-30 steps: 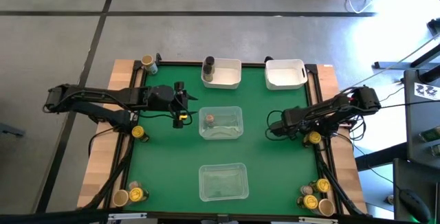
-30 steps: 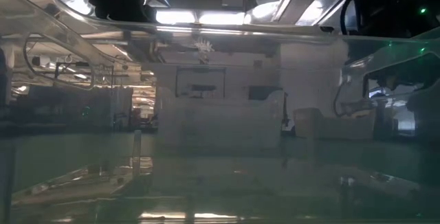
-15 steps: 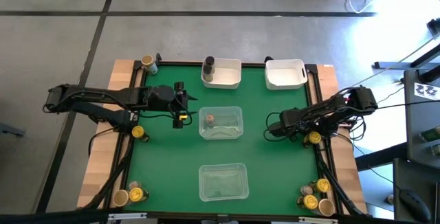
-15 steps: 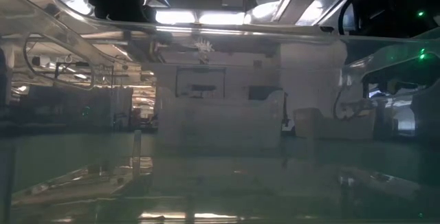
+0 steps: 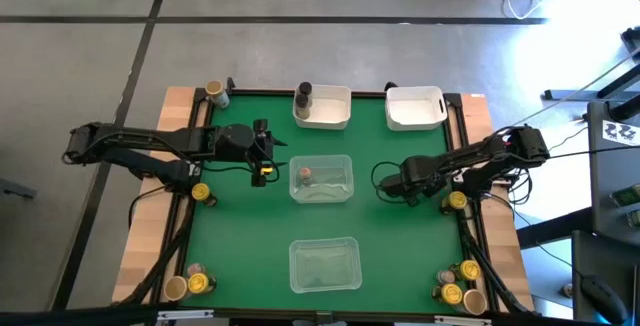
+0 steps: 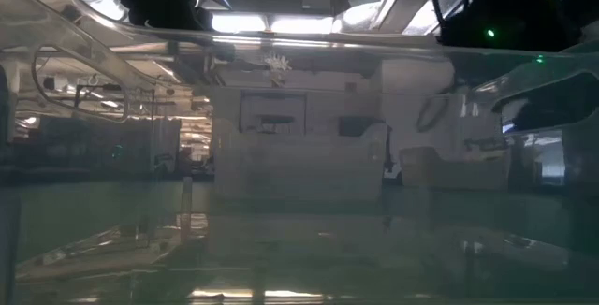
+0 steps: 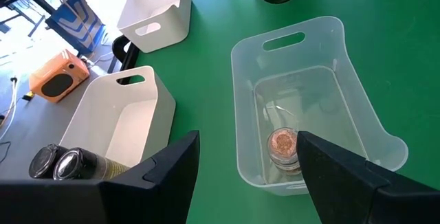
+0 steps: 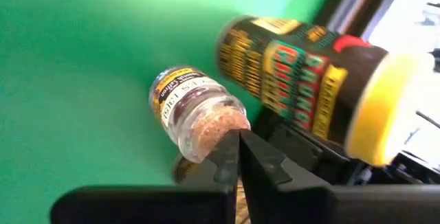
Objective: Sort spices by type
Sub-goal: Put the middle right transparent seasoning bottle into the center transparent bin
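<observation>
One reddish-brown-topped spice jar (image 7: 282, 147) stands upright in the clear tray (image 5: 335, 161) at table centre; two dark-capped jars sit in the left white bin (image 5: 335, 116). Others wait in the corner clusters, yellow-lidded jars (image 5: 201, 283) among them. Left gripper (image 5: 262, 171) hovers just left of the tray, jaws part open, empty. Right gripper (image 5: 385, 184), right of the tray, is fully closed, holding nothing visible. Advice: widen before descending on a jar, grip squarely round the body, keep it upright.

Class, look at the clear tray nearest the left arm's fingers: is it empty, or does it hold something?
Not empty. The clear tray holds one small jar, standing upright on its floor with its reddish-brown top showing. The rest is bare.
</observation>
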